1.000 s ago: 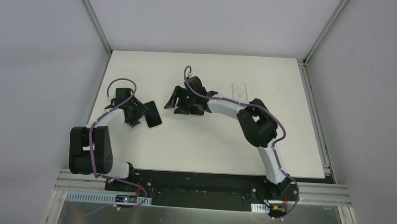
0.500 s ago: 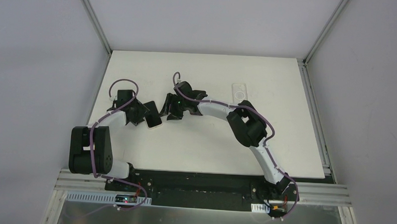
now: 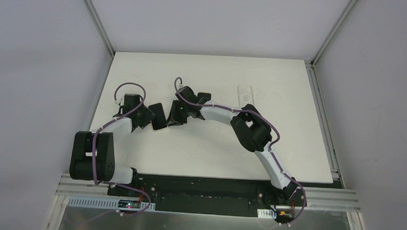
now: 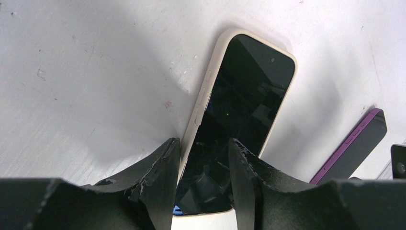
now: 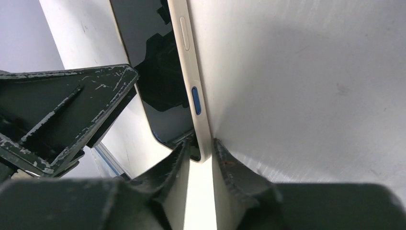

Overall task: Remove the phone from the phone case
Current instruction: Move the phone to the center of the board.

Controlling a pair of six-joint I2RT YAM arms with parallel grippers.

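Note:
The phone (image 3: 157,117) has a black screen and sits in a cream case, left of the table's middle. In the left wrist view the phone (image 4: 239,105) runs away from me, and my left gripper (image 4: 203,163) straddles its near end, one finger at each long side. My left gripper (image 3: 146,119) is at the phone's left. My right gripper (image 3: 169,116) is at its right. In the right wrist view my right gripper (image 5: 200,153) pinches the cream case (image 5: 191,72) at a corner, one finger on the screen side and one on the back.
A clear empty case (image 3: 246,93) lies flat at the back right of the middle. A purple-edged phone-like slab (image 4: 352,148) lies just right of the cased phone. My left gripper's body (image 5: 72,110) shows close on the left in the right wrist view.
My right gripper has come down to the phone and closed on the case's edge. My left gripper has shifted slightly with the phone.

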